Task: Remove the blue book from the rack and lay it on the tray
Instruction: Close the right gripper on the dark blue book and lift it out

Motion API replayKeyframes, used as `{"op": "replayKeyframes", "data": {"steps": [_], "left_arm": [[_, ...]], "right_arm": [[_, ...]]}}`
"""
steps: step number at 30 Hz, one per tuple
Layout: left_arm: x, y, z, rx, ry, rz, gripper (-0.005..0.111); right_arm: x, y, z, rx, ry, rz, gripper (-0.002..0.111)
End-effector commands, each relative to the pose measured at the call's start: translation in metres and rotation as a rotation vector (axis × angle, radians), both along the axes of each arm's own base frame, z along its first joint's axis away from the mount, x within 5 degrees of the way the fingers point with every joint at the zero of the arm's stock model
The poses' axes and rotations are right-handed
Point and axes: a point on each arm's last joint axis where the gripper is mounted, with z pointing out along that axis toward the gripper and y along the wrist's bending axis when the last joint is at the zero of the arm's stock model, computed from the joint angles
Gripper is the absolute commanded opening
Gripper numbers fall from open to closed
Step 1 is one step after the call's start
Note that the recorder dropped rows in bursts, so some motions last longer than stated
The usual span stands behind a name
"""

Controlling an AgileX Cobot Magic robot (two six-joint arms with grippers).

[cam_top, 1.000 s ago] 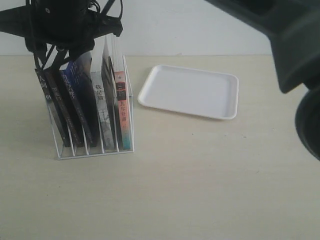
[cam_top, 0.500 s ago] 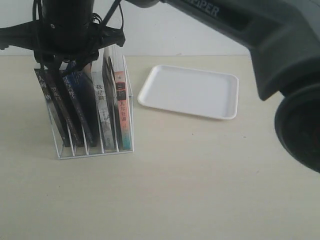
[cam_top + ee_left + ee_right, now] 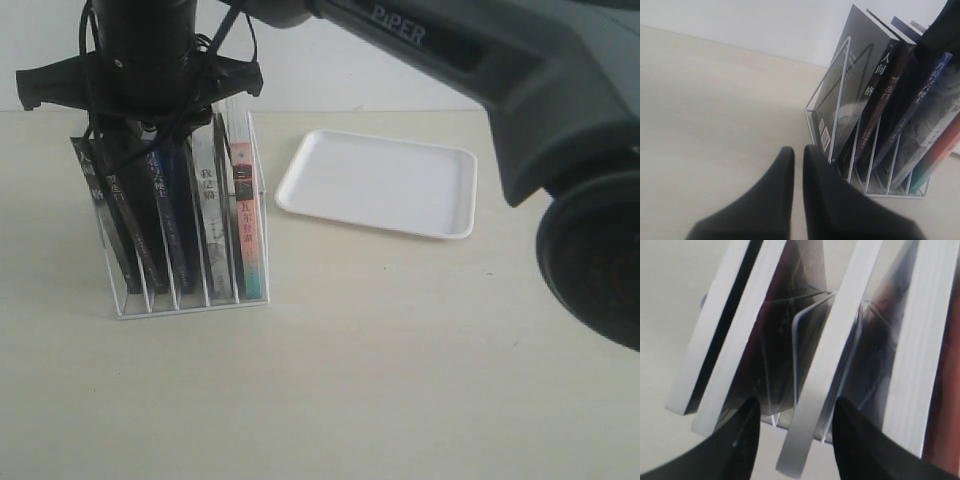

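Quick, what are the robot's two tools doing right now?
Left tool: closed, holding nothing.
Right tool: open, straddling a thin book's white page edge, not gripping.

You are looking at a robot lab bench: a PIPER-marked arm [image 3: 430, 45] is hanging over a plain pale tabletop [image 3: 400, 380] that is backing onto a blank white wall [image 3: 300, 80].

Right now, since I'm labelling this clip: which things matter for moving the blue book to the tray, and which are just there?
Part of the job: blue book, rack, tray, right hand open above the books.
Just there: black books, pale-spined book, pink-spined book, left hand shut beside the rack.
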Motion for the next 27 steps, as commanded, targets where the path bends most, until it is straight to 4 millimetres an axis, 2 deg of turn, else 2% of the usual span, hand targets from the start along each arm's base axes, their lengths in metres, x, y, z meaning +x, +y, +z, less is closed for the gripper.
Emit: {"op": "replayKeyframes", "data": {"steps": [1, 7, 15, 17, 20, 22, 23, 27], "left_arm": [[0.000, 0.000, 0.000, -0.007, -0.007, -0.003, 0.006], [0.000, 0.000, 0.000, -0.007, -0.007, -0.003, 0.006], [0.000, 0.000, 0.000, -0.007, -0.007, -0.003, 0.006], [0.000, 0.000, 0.000, -0.007, -0.007, -0.003, 0.006], [0.000, 0.000, 0.000, -0.007, -0.007, -0.003, 0.006], [0.000, 0.000, 0.000, -0.007, -0.007, -0.003, 0.006], [0.000, 0.000, 0.000, -0.007, -0.007, -0.003, 0.006], [0.000, 0.000, 0.000, -0.007, -0.007, -0.003, 0.006]], "right_arm": [[0.005, -0.002, 0.004, 0.023, -0.026, -0.017, 0.044], [0.009, -0.004, 0.003, 0.023, -0.029, -0.033, 0.044], [0.015, 0.000, -0.019, -0.003, 0.017, -0.040, 0.044], [0.015, 0.001, -0.018, 0.004, 0.012, -0.038, 0.036], [0.015, 0.001, -0.017, 0.007, 0.000, -0.025, 0.013], [0.015, 0.000, -0.013, 0.007, -0.008, -0.014, 0.003], [0.014, 0.000, -0.011, 0.009, -0.011, -0.012, -0.001], [0.012, -0.004, 0.003, 0.033, -0.037, -0.005, 0.000]]}}
